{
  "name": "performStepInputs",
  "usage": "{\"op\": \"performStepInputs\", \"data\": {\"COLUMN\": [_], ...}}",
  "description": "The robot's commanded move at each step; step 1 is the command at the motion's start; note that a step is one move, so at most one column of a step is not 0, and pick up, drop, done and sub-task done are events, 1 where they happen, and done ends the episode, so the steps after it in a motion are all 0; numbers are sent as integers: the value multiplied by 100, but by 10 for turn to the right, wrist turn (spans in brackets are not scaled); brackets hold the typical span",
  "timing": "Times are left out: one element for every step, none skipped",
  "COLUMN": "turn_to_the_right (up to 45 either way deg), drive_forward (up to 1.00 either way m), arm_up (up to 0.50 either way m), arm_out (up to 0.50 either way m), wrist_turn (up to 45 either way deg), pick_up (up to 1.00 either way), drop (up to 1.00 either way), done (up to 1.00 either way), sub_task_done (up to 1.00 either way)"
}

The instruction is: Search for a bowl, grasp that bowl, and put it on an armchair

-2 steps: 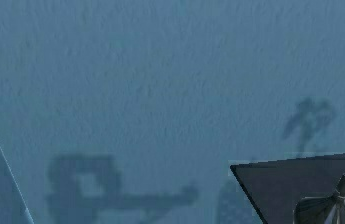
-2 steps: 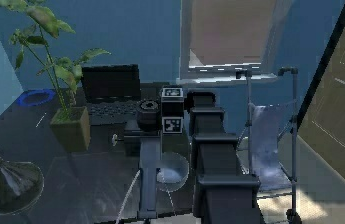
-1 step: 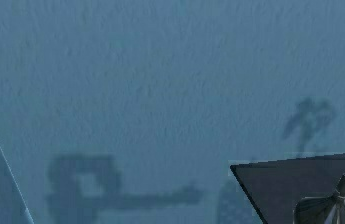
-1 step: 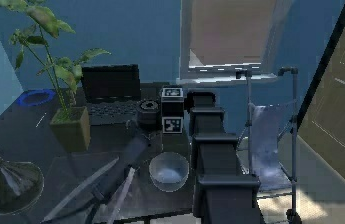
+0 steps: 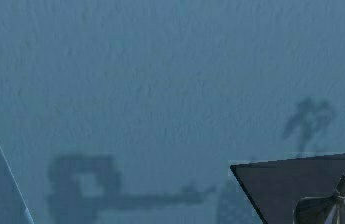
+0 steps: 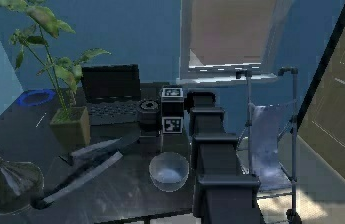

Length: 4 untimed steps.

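Gripper (image 6: 144, 112) near bowl (image 6: 168, 171) on dark desk (image 6: 20, 128)

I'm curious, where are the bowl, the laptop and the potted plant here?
bowl (image 6: 168, 172): arm side view, middle of its pale rounded body.
laptop (image 6: 111, 82): arm side view, centre of its dark screen.
potted plant (image 6: 70, 128): arm side view, front of its pot.

My arm (image 6: 220, 165): dark square bar, stepped telescoping segs, approx. black throughout. Far end: 2 small white sq. tags (image 6: 171, 124) w/ blk marks (one above the other). Gripper (image 6: 146, 110) body dark, blocky; fingers too small to make out.
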Motion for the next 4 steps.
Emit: {"op": "performStepInputs", "data": {"turn_to_the_right": [0, 0, 0, 0], "drive_forward": [0, 0, 0, 0], "arm_up": [0, 0, -30, 0], "arm_out": [0, 0, 0, 0], "wrist_turn": [450, 450, 0, 0], "pick_up": [0, 0, 0, 100], "drop": [0, 0, 0, 0], "done": [0, 0, 0, 0], "sub_task_done": [0, 0, 0, 0]}}
